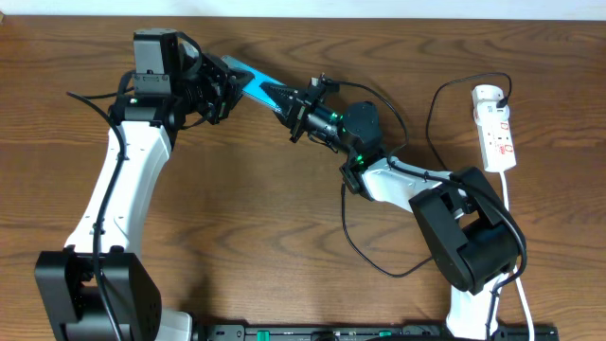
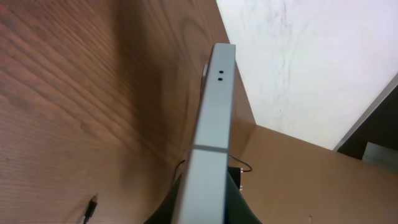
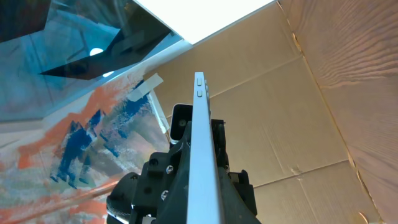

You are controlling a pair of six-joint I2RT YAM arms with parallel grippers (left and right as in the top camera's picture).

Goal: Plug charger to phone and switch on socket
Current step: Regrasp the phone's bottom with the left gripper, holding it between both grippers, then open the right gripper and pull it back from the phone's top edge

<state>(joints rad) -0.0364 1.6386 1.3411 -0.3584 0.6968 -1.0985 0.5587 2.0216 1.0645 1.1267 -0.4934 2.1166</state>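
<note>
On the table (image 1: 284,218): brown wood grain runs the whole width, both white-and-black arms reaching in from the near edge.
Room: a white wall (image 2: 298,56) rises behind the far edge, with brown cardboard (image 3: 267,112) sheeting below it.
Phone: the phone (image 1: 254,85) hangs between the two arms near the far left of the table, its turquoise screen facing up. From each wrist it shows as a thin grey edge (image 2: 211,124) (image 3: 200,155).
Left gripper: the left gripper (image 1: 224,90) is pinched on the phone's left end.
Right gripper: the right gripper (image 1: 292,112) is clamped on the phone's opposite end, facing the left one.
Socket: the socket (image 1: 496,128) lies at the far right, well apart from both grippers. Its red marks face up and its white lead (image 1: 511,204) trails toward the near edge.
Charger: the charger (image 1: 434,114) curves as a thin black line from the socket's top out to the left. A small black plug tip (image 2: 91,208) lies on the wood below the phone, touching neither gripper.
</note>
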